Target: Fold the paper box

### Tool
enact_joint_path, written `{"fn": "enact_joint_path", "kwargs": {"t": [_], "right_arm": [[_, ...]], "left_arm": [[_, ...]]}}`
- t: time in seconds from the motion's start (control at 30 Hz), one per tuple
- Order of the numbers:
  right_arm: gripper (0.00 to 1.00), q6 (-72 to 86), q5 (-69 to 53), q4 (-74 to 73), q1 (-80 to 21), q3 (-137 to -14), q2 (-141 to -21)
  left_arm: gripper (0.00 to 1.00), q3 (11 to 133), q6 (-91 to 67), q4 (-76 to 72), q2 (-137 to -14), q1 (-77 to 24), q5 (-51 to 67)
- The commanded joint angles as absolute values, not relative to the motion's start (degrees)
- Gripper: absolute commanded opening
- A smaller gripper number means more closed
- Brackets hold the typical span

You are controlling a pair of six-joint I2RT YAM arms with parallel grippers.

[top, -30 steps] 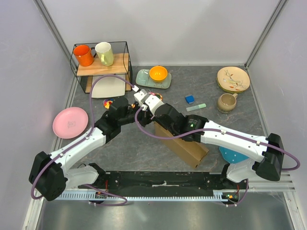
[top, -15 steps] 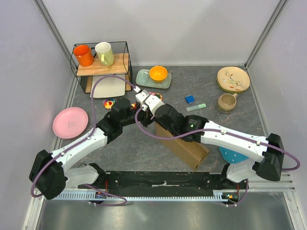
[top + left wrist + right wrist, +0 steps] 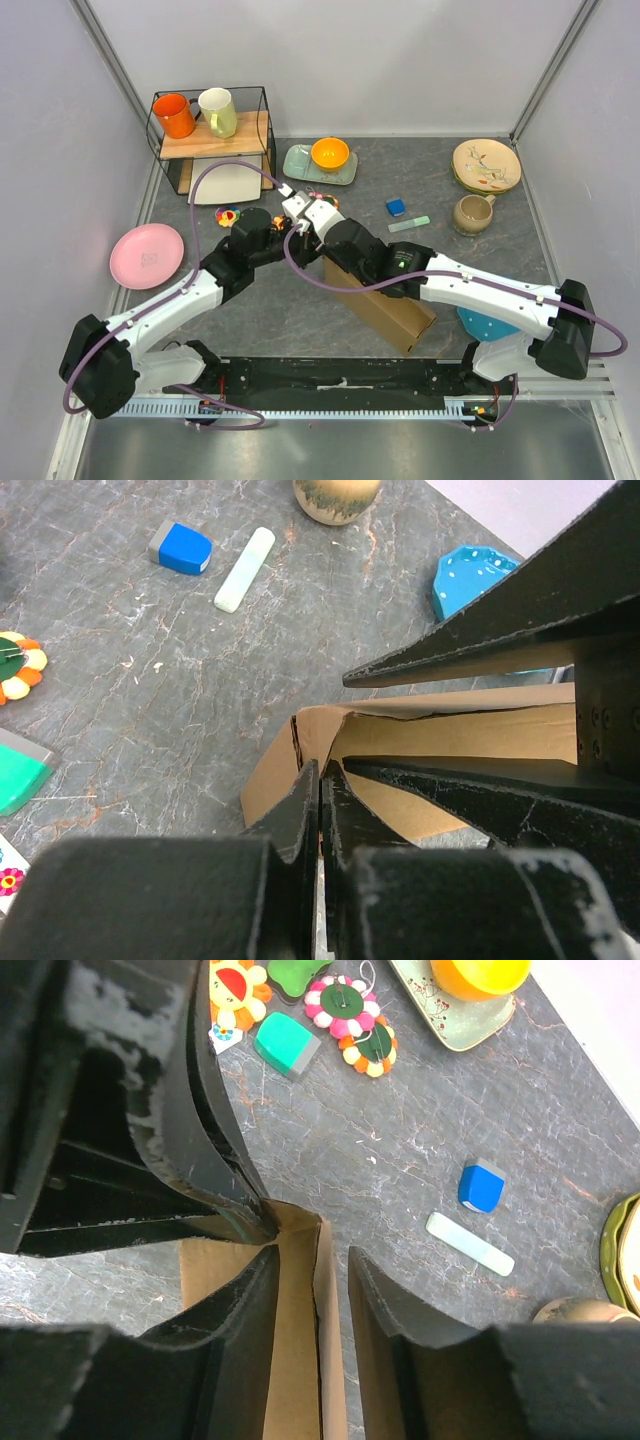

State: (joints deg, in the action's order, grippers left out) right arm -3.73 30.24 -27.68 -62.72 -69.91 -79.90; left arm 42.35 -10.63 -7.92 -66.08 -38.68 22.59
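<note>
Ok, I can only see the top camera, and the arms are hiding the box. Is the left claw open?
Observer: No. The left wrist camera shows the left claw shut, with its tips right at a corner of the paper box.
Operator: And what about the right claw?
Observer: The right wrist camera shows the right claw open, with one finger on each side of a wall of the box.
</note>
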Motion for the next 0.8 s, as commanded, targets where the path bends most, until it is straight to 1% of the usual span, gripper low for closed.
{"fn": "enact_joint_path", "kwargs": {"t": [0.0,0.2,0.43,0.6,0.77], "right_arm": [[0.42,-1.76,30.24,-26.81,-61.88,-69.35,-78.14],[0.49,-0.53,29.44,-26.98,-61.52,-70.22,-76.73],[0.67,3.16,32.6,-27.42,-61.35,-74.0,-73.13],[0.72,7.64,36.12,-27.6,-61.26,-76.11,-68.3],[0.76,14.4,38.93,-30.67,-61.17,-72.43,-63.81]], "left_arm": [[0.02,39.55,-8.17,-4.13,-66.09,-39.81,24.52],[0.02,39.2,-8.17,-4.04,-66.79,-40.69,21.98],[0.02,39.73,-8.96,-3.52,-67.68,-41.48,18.81],[0.02,40.17,-10.19,-2.9,-67.68,-41.92,15.48],[0.02,40.34,-12.13,-1.5,-66.89,-42.71,10.21]]}}
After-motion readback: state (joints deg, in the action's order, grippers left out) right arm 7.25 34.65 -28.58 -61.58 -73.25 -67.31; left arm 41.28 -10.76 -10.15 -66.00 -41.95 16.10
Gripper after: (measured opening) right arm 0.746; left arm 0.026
